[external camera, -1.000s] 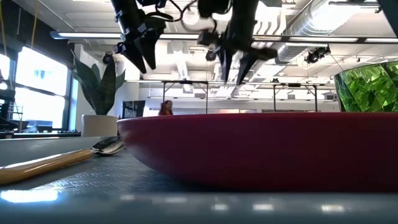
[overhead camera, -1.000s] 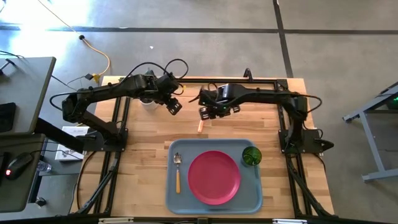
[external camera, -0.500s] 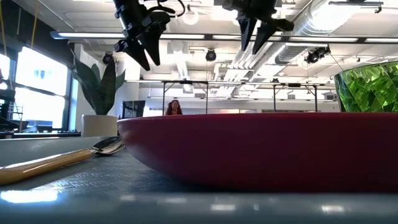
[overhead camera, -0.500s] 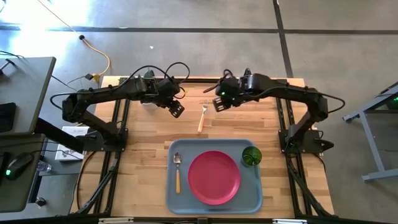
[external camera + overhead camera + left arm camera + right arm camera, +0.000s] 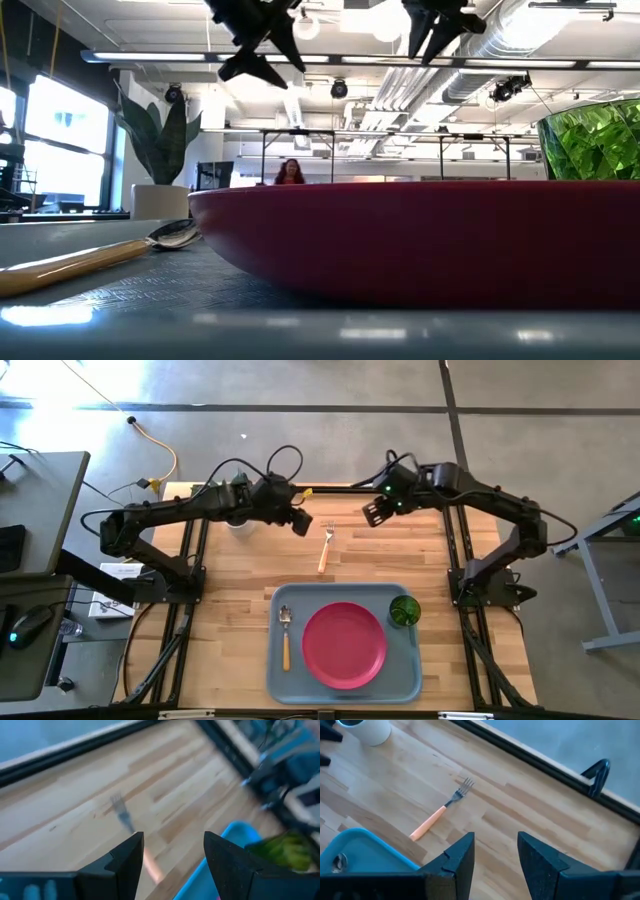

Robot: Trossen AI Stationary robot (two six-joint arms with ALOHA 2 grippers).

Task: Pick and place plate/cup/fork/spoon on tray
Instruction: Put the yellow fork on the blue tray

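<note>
The blue-grey tray (image 5: 281, 678) lies at the table's near middle. On it are the pinkish-red plate (image 5: 344, 644), the green cup (image 5: 404, 610) at its far right corner and the spoon (image 5: 285, 635) along its left side. The fork (image 5: 325, 547) lies flat on the wood beyond the tray, tines toward the far edge; it also shows in the right wrist view (image 5: 440, 812) and the left wrist view (image 5: 125, 817). My left gripper (image 5: 300, 523) is open in the air just left of the fork's tines. My right gripper (image 5: 372, 512) is open, raised, to the fork's right.
A white pot (image 5: 370, 730) stands at the far left, under my left arm. A black frame rail (image 5: 330, 488) runs along the table's far edge. Bare wood lies between the fork and the tray. A person (image 5: 291, 172) shows far off in the room.
My right gripper has risen from over the fork and gone toward the table's far right, leaving the fork lying where it was. My left gripper has moved right, toward the fork's tines, and has risen and tipped.
</note>
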